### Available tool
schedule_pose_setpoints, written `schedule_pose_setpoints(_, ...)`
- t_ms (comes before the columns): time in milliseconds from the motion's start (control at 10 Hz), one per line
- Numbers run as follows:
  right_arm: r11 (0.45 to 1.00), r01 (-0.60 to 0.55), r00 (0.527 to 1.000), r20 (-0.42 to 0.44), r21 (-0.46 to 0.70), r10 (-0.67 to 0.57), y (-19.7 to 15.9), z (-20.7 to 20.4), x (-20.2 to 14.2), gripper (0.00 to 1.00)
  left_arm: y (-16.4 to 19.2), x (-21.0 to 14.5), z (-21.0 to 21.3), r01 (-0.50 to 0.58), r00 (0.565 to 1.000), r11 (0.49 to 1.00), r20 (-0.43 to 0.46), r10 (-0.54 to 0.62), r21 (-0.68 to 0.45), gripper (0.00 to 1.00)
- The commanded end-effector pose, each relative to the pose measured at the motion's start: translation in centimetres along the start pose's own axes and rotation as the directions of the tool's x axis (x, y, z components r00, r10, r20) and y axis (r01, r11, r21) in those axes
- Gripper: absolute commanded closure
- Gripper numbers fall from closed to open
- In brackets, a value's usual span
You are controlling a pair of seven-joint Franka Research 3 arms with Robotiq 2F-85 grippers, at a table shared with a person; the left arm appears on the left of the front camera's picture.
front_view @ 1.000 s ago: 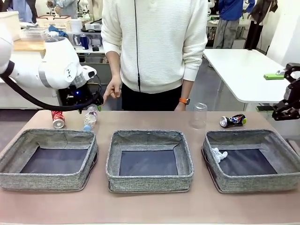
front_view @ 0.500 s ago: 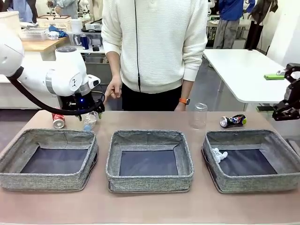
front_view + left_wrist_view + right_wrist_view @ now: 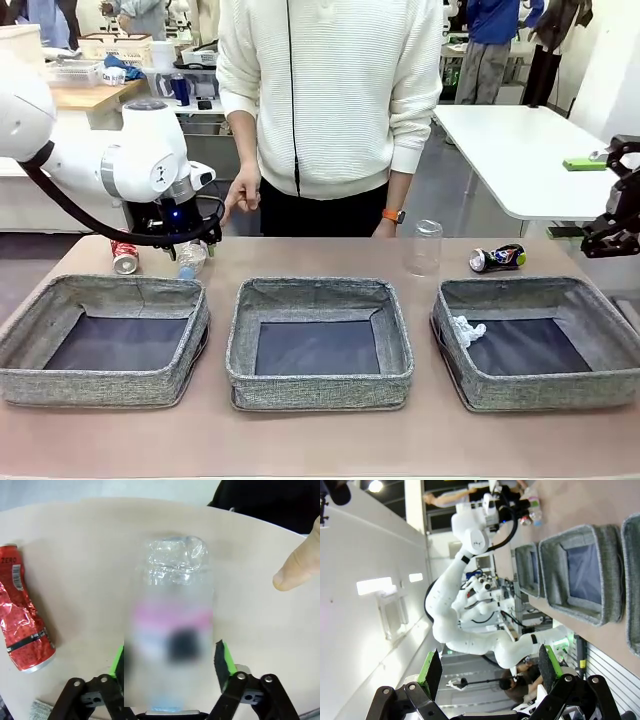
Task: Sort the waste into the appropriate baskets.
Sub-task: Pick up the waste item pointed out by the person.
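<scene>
The clear plastic bottle (image 3: 172, 625) is blurred between the pads (image 3: 227, 656) of the left end effector (image 3: 172, 660), its label perhaps pink, print unreadable.

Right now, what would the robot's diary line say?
left gripper: shut on clear plastic bottle | right gripper: open | right basket: crumpled white paper ball | on table: red crushed can, clear plastic cup, dark crushed can

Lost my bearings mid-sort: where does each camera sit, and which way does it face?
Front view: fixed on the robot's side, facing across the table and baskets toward the person; left arm enters from the left.
Left wrist view: on that wrist, looking down at the clear plastic bottle the left hand grips; green pads show.
Right wrist view: rolled sideways, looking across the baskets; open right hand below.
Shared: front and left wrist both show the bottle and red crushed can.
</scene>
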State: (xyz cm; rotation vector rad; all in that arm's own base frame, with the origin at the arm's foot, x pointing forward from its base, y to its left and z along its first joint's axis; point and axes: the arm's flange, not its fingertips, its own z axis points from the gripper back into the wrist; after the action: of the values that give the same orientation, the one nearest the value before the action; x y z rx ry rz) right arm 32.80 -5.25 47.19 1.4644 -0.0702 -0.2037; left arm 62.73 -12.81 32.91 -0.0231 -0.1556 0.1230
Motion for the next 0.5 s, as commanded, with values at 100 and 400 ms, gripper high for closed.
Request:
schedule_pose_setpoints(100,1.000,0.020,1.000,-0.007,-0.004,-0.020,0.45,0.14,-0.21,0.00,-0.36,0.10,0.47,-0.001,1.000,0.999,-0.001,0.001,0.035,1.00)
schedule_pose_setpoints(400,1.000,0.020,1.000,-0.007,-0.004,-0.020,0.45,0.14,-0.21,0.00,-0.15,-0.20,0.99,-0.014,1.000,1.000,0.011,0.014,0.020,0.94)
